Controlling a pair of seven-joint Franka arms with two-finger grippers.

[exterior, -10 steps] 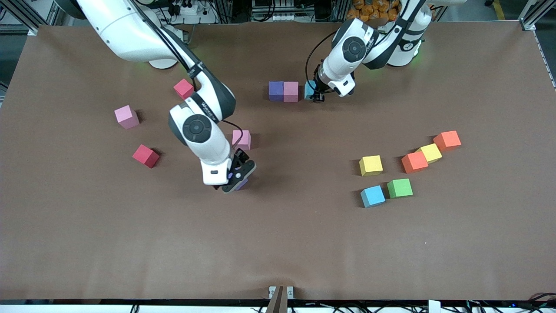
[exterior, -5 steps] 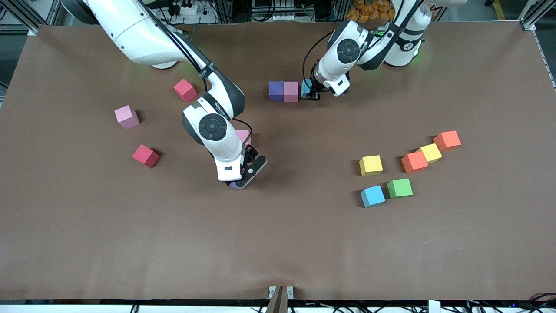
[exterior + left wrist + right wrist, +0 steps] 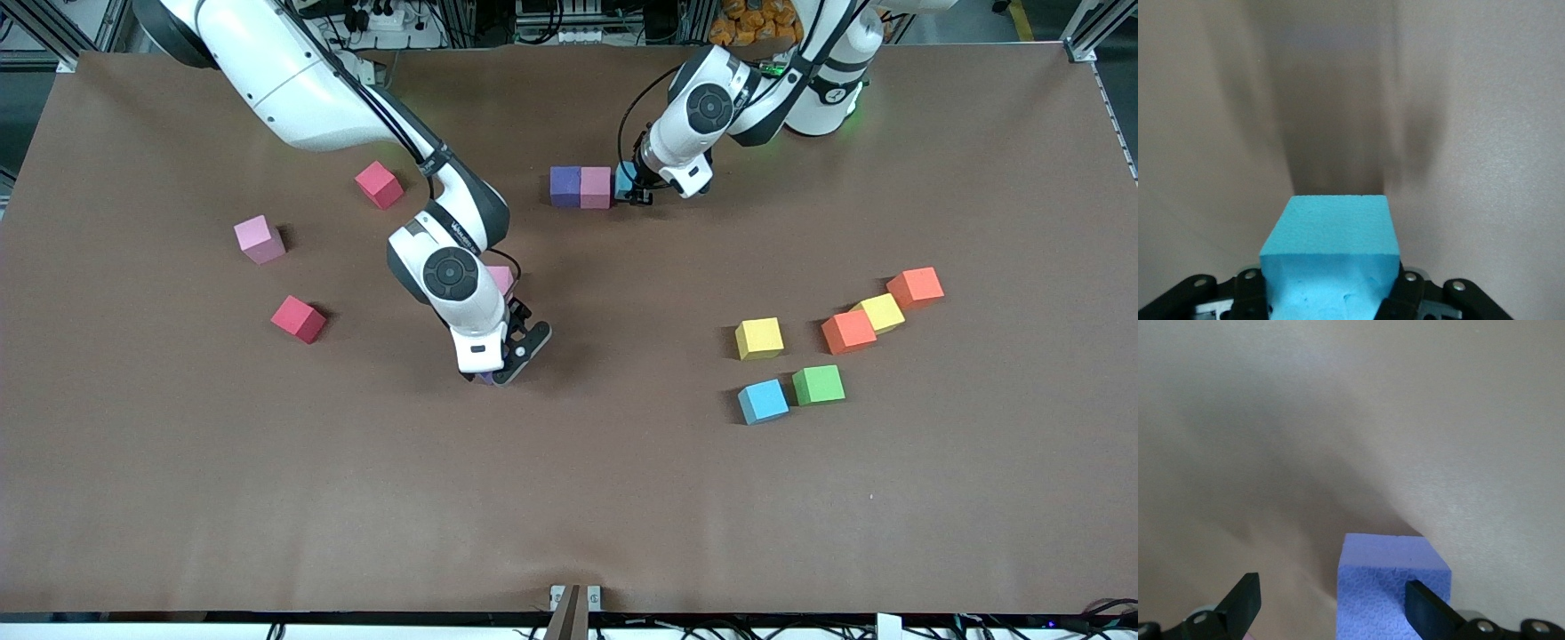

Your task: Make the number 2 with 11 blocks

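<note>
Left gripper [image 3: 637, 191] is clamped on a light blue block [image 3: 1329, 243], just beside the pink block [image 3: 595, 188] of the purple-pink row. Right gripper [image 3: 498, 369] straddles a purple block [image 3: 1391, 583], fingers spread wide, not gripping

Two joined blocks [image 3: 581, 187] lie near the arms' bases; a third block [image 3: 626, 180] sits beside them. Six blocks [image 3: 822, 342] cluster toward the left arm's end.

brown table cover [image 3: 569, 498] spans the whole worktop, metal bracket [image 3: 573, 597] at its near edge mid-span, power strip with cables [image 3: 391, 18] and orange items [image 3: 765, 18] past the base edge
</note>
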